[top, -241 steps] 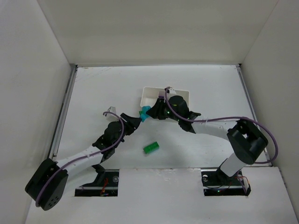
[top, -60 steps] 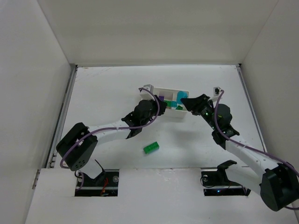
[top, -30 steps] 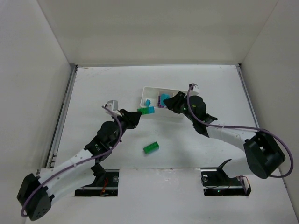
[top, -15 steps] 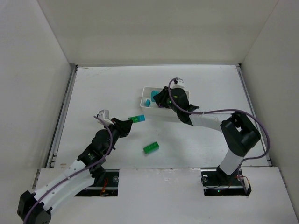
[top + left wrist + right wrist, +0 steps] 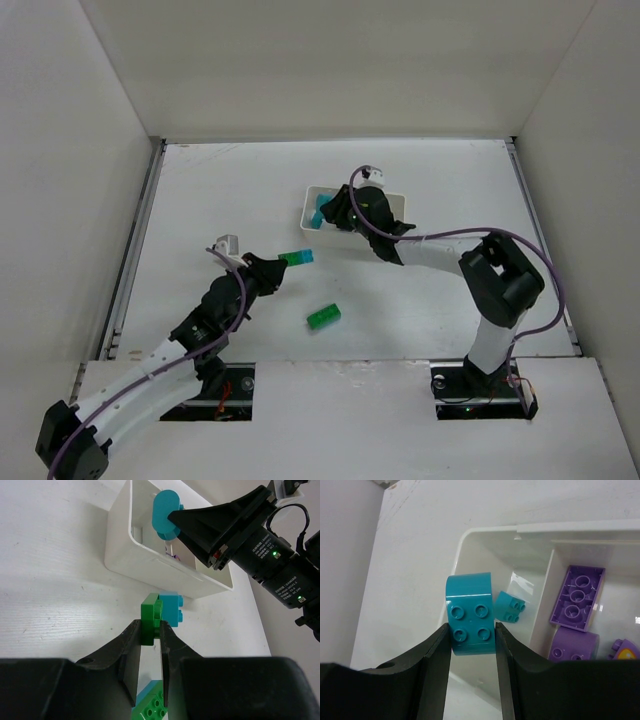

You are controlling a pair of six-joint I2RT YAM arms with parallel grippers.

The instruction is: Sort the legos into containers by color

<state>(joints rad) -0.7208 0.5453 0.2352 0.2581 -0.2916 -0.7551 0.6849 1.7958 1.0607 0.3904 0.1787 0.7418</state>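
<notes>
My left gripper [image 5: 281,264] is shut on a green brick [image 5: 149,618] with a cyan brick [image 5: 171,609] stuck to it, held above the table short of the white tray [image 5: 308,203]. My right gripper [image 5: 329,212] is shut on a rounded teal brick [image 5: 470,614], held over the tray's left compartment [image 5: 470,537]. A small teal brick [image 5: 509,606] lies in that compartment. Purple bricks [image 5: 577,596] lie in the middle one. A loose green brick [image 5: 323,316] lies on the table, and shows under the left fingers [image 5: 150,709].
White walls enclose the table on three sides. The right arm and its cable [image 5: 450,250] arch from the tray to its base at the near right. The tray's right compartment is hidden behind the right wrist.
My left gripper has drawn back from the tray toward the near left, still holding the green and cyan bricks. My right gripper has moved left across the tray with the teal brick.
</notes>
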